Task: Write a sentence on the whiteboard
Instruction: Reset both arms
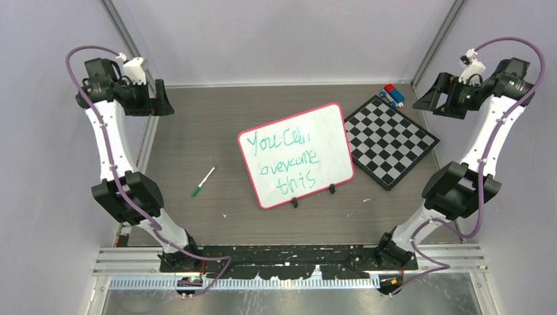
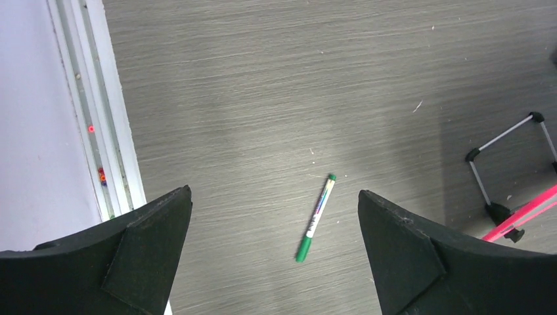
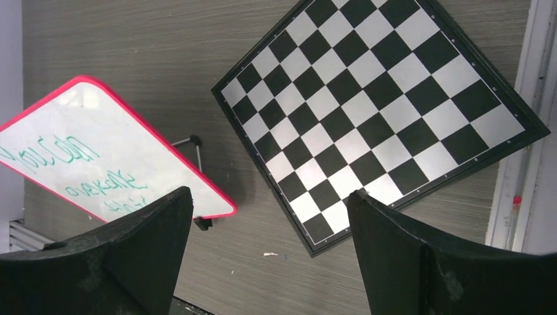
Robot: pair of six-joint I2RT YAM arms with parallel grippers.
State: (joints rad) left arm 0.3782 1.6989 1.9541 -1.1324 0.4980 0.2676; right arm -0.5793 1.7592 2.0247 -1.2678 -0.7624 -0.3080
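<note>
Writing looks to us like the finished part of this job. The whiteboard stands propped on its clips at the middle of the surface. The sentence fills it in three green lines: "You can overcome this".

The green marker lies flat on the surface at about 8 o'clock from the board, apart from it. It points slantwise, its green end toward the near edge. We cannot tell whether it is capped.

The left gripper hangs high at 10 o'clock on the surface. Its jaws are spread wide with nothing between them, and its wrist view looks down on the marker. The right gripper is at 2 o'clock, likewise spread and empty. It sits above the checkered board, which lies just beside the whiteboard at 2 o'clock. A small toy of red and blue blocks sits at that board's far corner.

We judge the step in hand to be the close of the task, with both arms clear of the board. If more writing were wanted, the left gripper would have to come down and turn its jaws across the slanted barrel. It would then carry the marker toward 3 o'clock without knocking the propped board.
</note>
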